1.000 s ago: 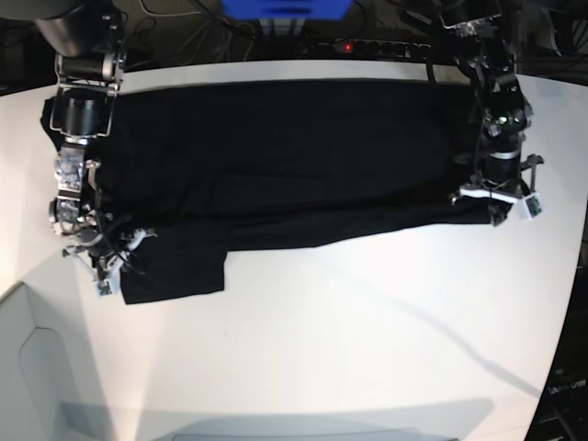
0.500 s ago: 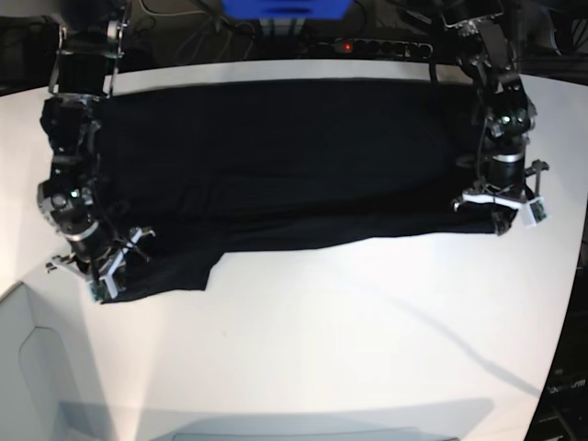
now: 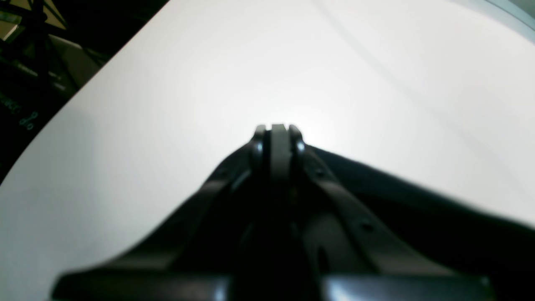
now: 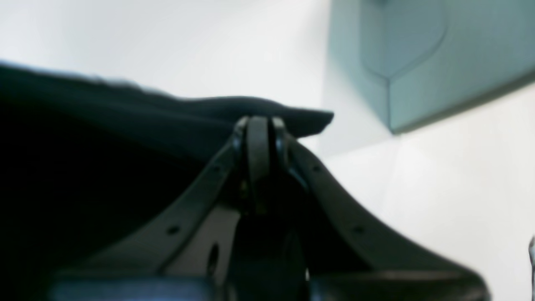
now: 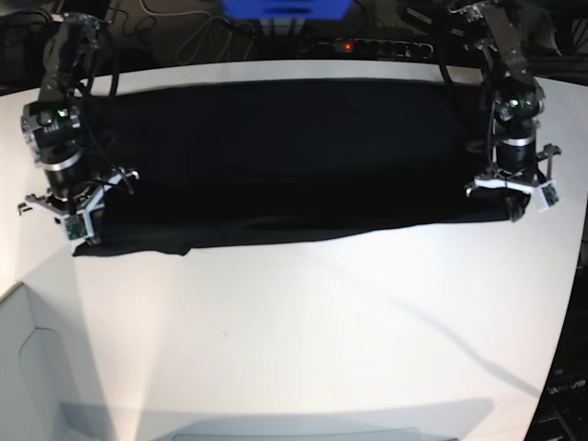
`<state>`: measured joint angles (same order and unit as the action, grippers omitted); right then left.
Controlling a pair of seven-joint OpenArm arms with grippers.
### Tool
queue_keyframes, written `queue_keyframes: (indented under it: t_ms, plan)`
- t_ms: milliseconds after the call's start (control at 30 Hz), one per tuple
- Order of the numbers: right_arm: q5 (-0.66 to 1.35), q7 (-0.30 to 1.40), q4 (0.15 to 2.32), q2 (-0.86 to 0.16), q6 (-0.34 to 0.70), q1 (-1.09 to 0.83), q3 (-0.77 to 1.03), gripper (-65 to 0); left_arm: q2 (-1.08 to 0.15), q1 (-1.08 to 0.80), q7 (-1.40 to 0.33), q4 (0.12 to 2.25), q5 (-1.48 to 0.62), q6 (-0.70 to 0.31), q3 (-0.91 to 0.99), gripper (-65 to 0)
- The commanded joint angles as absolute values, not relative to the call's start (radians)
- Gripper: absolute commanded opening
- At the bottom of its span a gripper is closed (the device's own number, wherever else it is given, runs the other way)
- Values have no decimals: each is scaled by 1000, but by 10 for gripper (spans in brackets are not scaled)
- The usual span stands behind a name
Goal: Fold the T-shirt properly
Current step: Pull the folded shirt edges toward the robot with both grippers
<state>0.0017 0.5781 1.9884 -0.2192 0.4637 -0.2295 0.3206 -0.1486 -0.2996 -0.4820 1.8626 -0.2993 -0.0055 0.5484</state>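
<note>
The black T-shirt [image 5: 276,156] lies stretched wide across the far half of the white table [image 5: 322,340]. Its near edge runs in a nearly straight line between my two grippers. My left gripper [image 5: 510,209], at the base view's right, is shut on the T-shirt's near corner; the left wrist view shows its jaws pressed together [image 3: 278,131] with black cloth [image 3: 418,209] under them. My right gripper [image 5: 81,237], at the base view's left, is shut on the other near corner; the right wrist view shows its closed jaws [image 4: 259,125] gripping a fold of cloth [image 4: 167,121].
A grey-green panel [image 4: 418,54] lies past the right gripper at the table's near left corner [image 5: 28,367]. A power strip with a red light [image 5: 367,44] and cables sit behind the table's far edge. The table's edge [image 3: 62,104] drops off beside the left gripper.
Both grippers have lifted, the right one much more than the left. The hanging sleeve flap at the near left has been drawn up and out, so the near edge is now taut and straight.
</note>
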Motion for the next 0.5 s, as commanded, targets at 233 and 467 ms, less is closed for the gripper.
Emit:
queue_keyframes:
  t_ms: [233,467]
  plan:
    - [5,552,2032,-232,461,-381,335,-650,-168,-369,-450,1880,-300,-5,553,-649]
    - [5,478,2034,-182,628,-510,375,-650,-211,-394,-453,1871,-300,-5,552,-649]
